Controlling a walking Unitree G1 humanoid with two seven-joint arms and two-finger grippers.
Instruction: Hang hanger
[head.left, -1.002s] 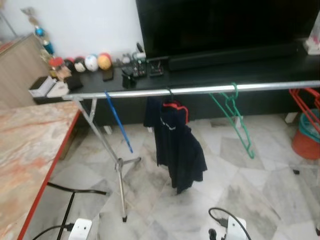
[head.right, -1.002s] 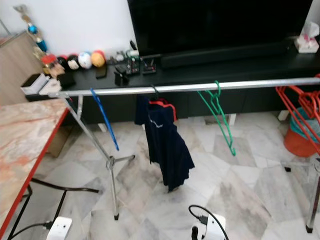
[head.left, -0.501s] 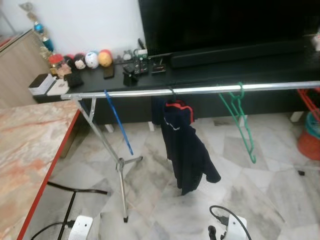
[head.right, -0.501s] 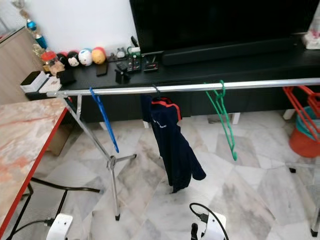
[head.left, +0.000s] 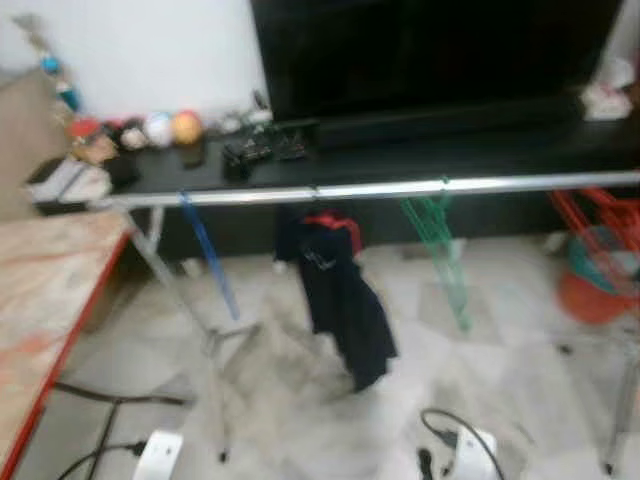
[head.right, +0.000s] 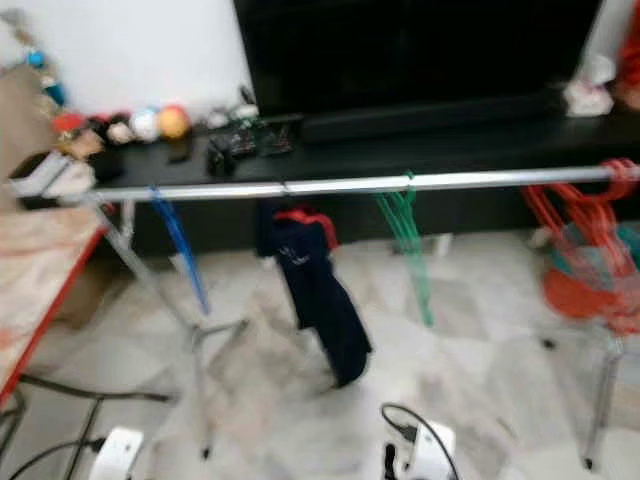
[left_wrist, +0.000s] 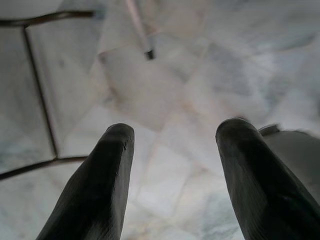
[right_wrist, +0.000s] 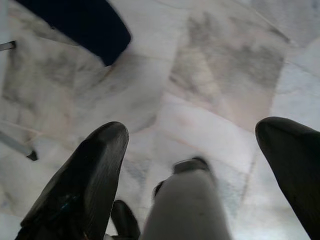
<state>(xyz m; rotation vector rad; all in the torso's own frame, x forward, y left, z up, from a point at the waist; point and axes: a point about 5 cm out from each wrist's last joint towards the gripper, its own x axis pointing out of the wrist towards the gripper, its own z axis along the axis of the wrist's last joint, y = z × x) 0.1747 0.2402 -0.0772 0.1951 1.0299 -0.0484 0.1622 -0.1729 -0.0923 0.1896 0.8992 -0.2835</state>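
hanging from the long silver metal clothes rail (head.left: 400, 188): a red plastic hanger carrying a dark navy shirt (head.left: 335, 300), so the task looks done. left gripper (left_wrist: 172, 165) and right gripper (right_wrist: 200, 165) both hang over the floor with fingers apart, empty.

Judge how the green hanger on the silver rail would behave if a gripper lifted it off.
The thin green plastic hanger looks light and fairly stiff, though its slim frame may flex. Hung only by its hook on the silver metal rail, it would probably swing when nudged. Its narrow, smooth bars could slip between the fingers.
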